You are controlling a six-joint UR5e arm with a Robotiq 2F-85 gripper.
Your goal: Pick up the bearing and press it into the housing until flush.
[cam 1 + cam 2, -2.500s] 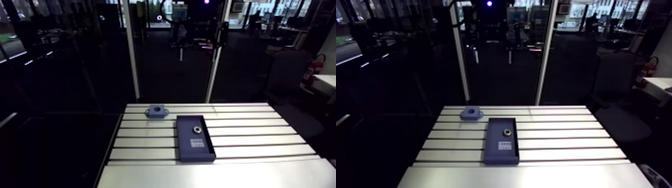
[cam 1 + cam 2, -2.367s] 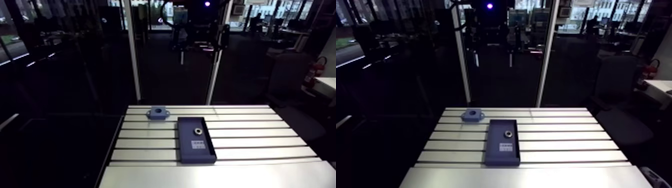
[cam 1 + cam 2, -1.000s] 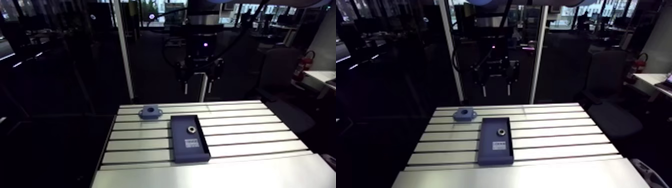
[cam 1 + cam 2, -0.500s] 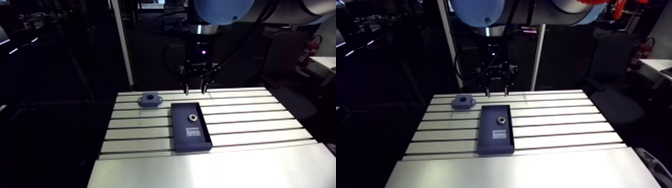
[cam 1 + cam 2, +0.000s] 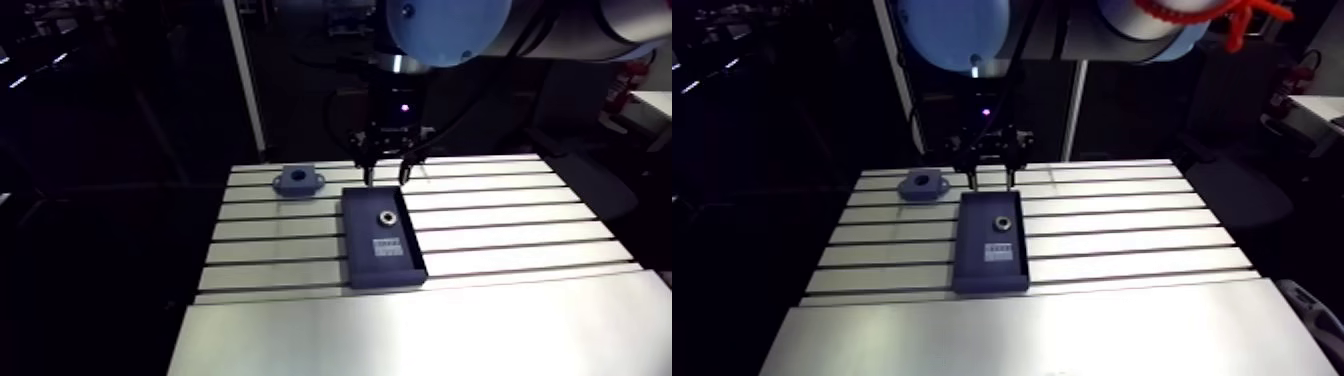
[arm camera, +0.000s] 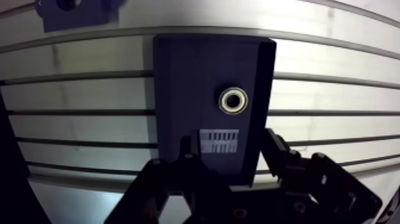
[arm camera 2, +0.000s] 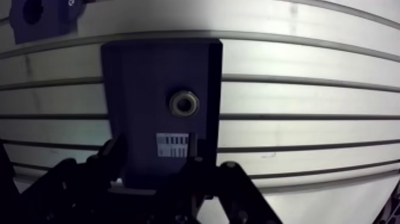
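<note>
— Which step are you on?
— Reaching, I'd judge: your gripper (image 6: 227, 140) hangs spread and empty over the tray (image 6: 184, 77).
— The bearing (image 5: 386, 216)?
— Mid-frame in the arm view, inside that tray; the housing (image 5: 298, 181) sits upper left. Next you'd lower and straddle it.

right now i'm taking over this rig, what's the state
Hand: open, empty, hanging over the tray.
Bearing: lying loose in the tray, just ahead of the hand.
Housing: on the table, apart from the tray near its far corner, bore empty.
Done: nothing gripped yet.
Left: grasp the bearing, carry it to the housing, press it in flush.
</note>
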